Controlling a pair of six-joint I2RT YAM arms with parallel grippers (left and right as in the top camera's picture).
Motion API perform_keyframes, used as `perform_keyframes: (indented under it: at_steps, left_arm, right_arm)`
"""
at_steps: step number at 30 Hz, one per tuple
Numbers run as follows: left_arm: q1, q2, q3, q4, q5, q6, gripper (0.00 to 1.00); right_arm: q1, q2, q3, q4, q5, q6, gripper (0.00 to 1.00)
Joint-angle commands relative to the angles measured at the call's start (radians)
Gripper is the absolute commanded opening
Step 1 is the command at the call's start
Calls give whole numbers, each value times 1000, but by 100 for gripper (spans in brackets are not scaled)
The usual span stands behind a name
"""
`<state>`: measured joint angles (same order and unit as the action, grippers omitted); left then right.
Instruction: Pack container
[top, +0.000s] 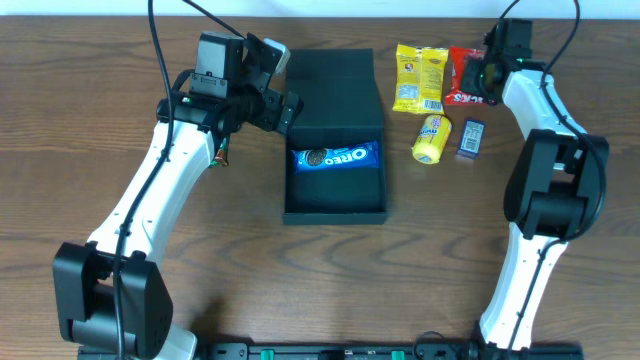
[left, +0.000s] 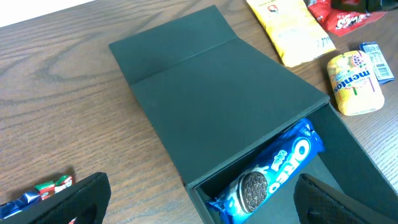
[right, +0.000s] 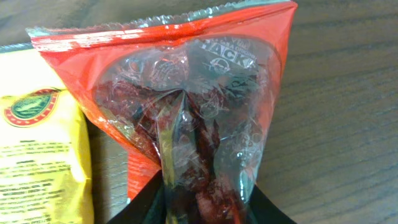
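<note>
Container (top: 332, 85) sits in the middle of the brown tabletop (top: 90, 110). It is a dark green box, and its flap lid is open and lies flat at the far end. A blue Oreo packet (top: 335, 157) lies inside the container, close to the lid. The rest of the box floor is bare.

The left claw (top: 282, 82) is just beside the left edge of the lid. Its two fingers (left: 81, 199) are spread wide and hold nothing. A small wrapped sweet (top: 222, 152) lies on the tabletop near the left arm.

The right claw (top: 484, 72) is at the far right and is pinching a red packet (top: 463, 82). The right wrist view shows the crinkly see-through front of the red packet squeezed between the dark fingers (right: 267, 211).

A yellow packet (top: 418, 78) lies just beside the red one. Nearer the front are a yellow Mentos tub (top: 431, 138) and a small blue packet (top: 471, 138), side by side.
</note>
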<state>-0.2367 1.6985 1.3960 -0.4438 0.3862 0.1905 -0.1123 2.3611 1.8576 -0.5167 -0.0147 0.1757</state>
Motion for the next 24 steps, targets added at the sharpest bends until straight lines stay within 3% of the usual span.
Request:
perform_keyframes:
  at_steps: [1,7,15,19,21,24]
  left_arm:
    - [1,1,14,0,6,7,95]
    - [1,1,14,0,6,8,95]
    - [1,1,14,1,-4,13,95]
    - [1,1,14,8,-3,15,95]
    - [1,1,14,12,-4,16,95]
    - [1,1,14,12,-4,34,95]
  right_arm:
    - [-7,12,63,-51,7,-5,25]
    - [-8,10,349,-259,7,-49,16]
    - [20,-47,775,-615,4,-167,13]
    - [27,-229,706,-652,-43,-158,11]
    - [12,-367,583,-632,-42,-159,10]
    - [-6,-626,256,-560,-48,-127,9]
